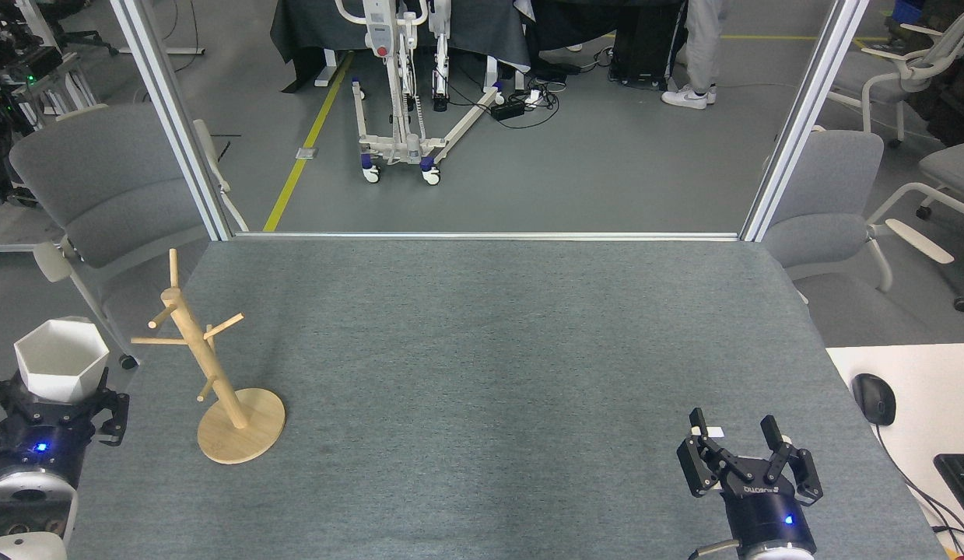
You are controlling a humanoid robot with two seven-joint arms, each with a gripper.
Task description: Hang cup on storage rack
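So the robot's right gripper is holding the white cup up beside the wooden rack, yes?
Not quite: the head view shows the left gripper holding the white cup beside the wooden rack. The right gripper is open and empty.

floor (622,171): grey, marked by a yellow line (306,140)
chairs (100,187): grey, placed beside both table corners
table (489,350): covered in grey felt

Only the storage rack (209,373) stands on the grey surface (489,350), near its left edge; its pegs seem unobstructed.
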